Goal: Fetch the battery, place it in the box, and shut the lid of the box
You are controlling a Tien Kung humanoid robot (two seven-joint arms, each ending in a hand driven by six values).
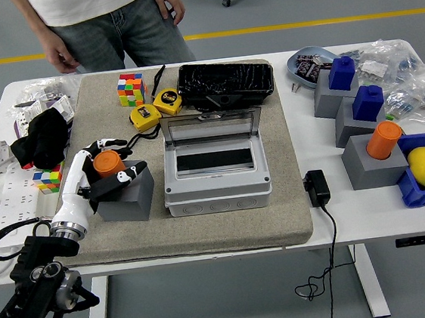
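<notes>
So we're early on: our left hand [107, 168] is wrapped round the orange battery [109, 164], fingers curled behind it & thumb in front. It's grasping, as far as we can tell, but the battery hasn't been lifted; it sits in its grey holder block [127, 194] toward the bench's [340, 218] left side, on the grey mat [205, 232]. Right hand is barely in view, just a fingertip. Just right of the block, mid-bench, the grey box [215, 175] stands w/ its clear lid [211, 129] propped up, compartment open & nothing in it yet. So fetch is underway; placing & closing the lid are both left. Farther back lie two yellow tape measures [155, 109], a Rubik's cube [130, 88] & a black tray [226, 83]. At the far edge a person [103, 22] stands, hands down, touching nothing.
</notes>
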